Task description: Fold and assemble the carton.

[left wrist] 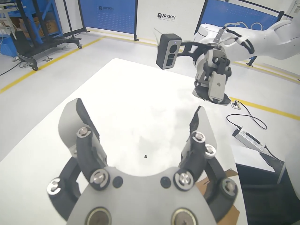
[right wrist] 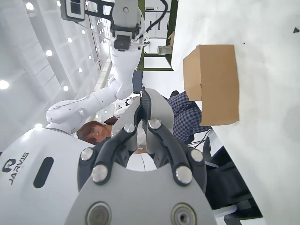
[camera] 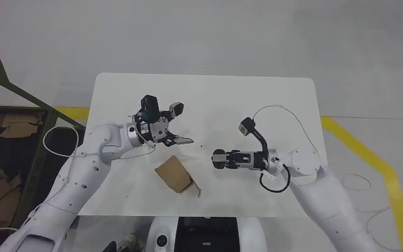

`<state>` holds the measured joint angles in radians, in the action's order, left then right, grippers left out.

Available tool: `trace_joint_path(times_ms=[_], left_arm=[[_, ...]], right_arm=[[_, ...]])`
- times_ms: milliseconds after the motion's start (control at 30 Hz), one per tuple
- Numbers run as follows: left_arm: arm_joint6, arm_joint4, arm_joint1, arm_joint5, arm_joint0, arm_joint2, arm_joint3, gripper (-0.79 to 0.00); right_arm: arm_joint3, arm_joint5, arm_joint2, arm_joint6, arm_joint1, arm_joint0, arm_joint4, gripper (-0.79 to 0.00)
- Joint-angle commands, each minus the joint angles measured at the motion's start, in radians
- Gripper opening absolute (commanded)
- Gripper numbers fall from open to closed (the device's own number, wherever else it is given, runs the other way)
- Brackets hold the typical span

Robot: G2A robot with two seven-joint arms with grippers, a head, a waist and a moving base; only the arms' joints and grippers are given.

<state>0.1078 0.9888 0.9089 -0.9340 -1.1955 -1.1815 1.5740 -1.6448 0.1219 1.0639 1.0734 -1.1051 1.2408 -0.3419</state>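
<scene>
A brown carton [camera: 175, 174] stands on the white table [camera: 252, 101] near its front edge, boxed up, with one flap [camera: 196, 188] sticking out on the table. In the right wrist view the carton [right wrist: 214, 83] rests free of both grippers. My left gripper [camera: 182, 140] hovers open just behind the carton, nothing between its fingers [left wrist: 79, 115]; a corner of the carton [left wrist: 230, 176] peeks out beside it. My right gripper [camera: 216, 157] is to the carton's right, shut with its fingers [right wrist: 143, 104] pressed together and empty. It also appears as the right gripper [left wrist: 216, 94] across the table.
A dark green rack with cardboard scraps [camera: 19, 135] stands left of the table. Yellow floor tape [camera: 352, 142] runs on the right. A cable and power brick [left wrist: 248, 138] lie on the floor beyond the table's edge.
</scene>
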Motion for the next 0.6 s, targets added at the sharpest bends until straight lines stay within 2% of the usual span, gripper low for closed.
trace_joint_path(times_ms=[0, 167, 200, 233, 333, 567], left_arm=[[0.010, 0.002, -0.005, -0.001, -0.027, -0.030, 0.009, 0.000], [0.035, 0.000, -0.012, -0.002, -0.076, -0.079, 0.017, 0.000], [0.039, 0.001, -0.013, -0.003, -0.083, -0.087, 0.018, 0.000], [0.044, 0.004, -0.014, -0.003, -0.091, -0.093, 0.020, 0.000], [0.058, 0.008, -0.015, -0.004, -0.111, -0.109, 0.022, 0.000], [0.074, 0.019, -0.014, -0.007, -0.135, -0.129, 0.030, 0.000]], right_arm=[[-0.020, -0.010, -0.034, -0.003, -0.002, 0.006, 0.052, -0.785], [-0.041, -0.008, -0.101, -0.072, -0.008, 0.014, 0.183, -0.785], [-0.050, -0.010, -0.109, -0.098, -0.009, 0.018, 0.214, -0.720], [-0.061, -0.013, -0.113, -0.130, -0.009, 0.025, 0.255, -0.622], [-0.100, -0.016, -0.126, -0.190, -0.006, 0.057, 0.342, -0.536], [-0.187, -0.037, -0.155, -0.309, 0.003, 0.133, 0.569, -0.496]])
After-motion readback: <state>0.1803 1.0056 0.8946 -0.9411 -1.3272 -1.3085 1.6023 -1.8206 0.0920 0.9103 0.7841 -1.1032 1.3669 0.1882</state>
